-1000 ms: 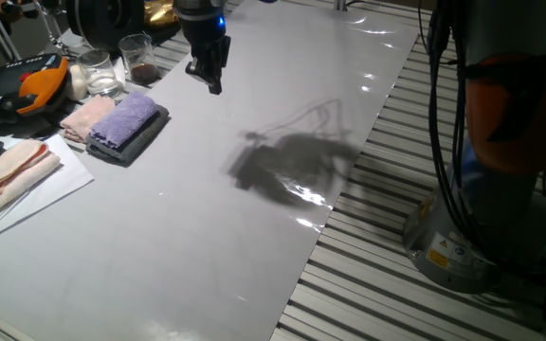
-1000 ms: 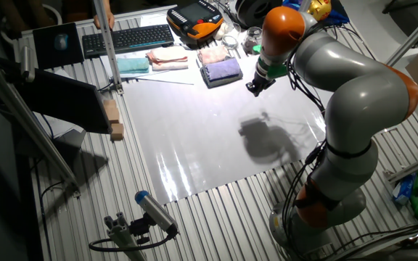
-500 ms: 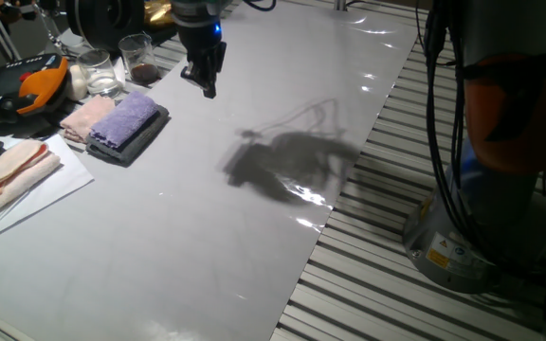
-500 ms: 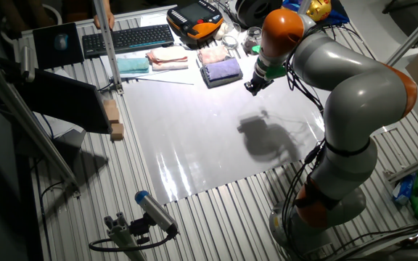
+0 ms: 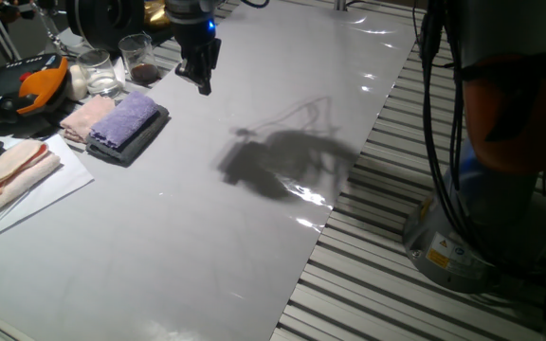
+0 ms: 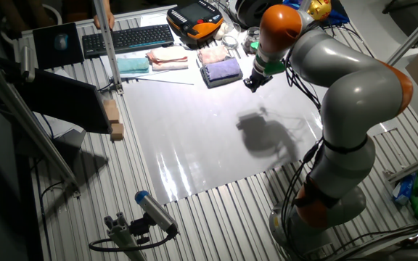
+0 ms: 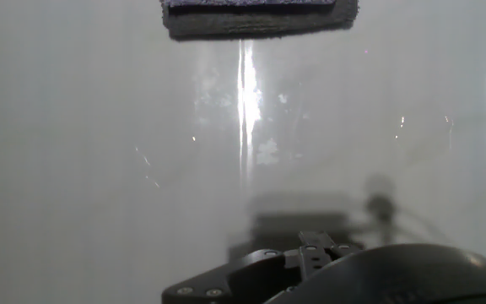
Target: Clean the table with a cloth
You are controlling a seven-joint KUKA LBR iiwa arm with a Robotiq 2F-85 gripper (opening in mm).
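Lavender cloth [image 5: 125,117] near table [image 5: 188,227] edge, gripper [image 5: 200,80] hovering beside it, grip closed

one purple cloth [image 5: 124,119], one grey cloth [image 5: 140,138], two glasses [image 5: 138,59]

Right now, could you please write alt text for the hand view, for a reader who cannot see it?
A glossy pale grey-white tabletop fills the frame, streaked by glare. At the top edge a lavender-purple fuzzy cloth lies on a dark grey folded cloth; the dark gripper body shows at the bottom.
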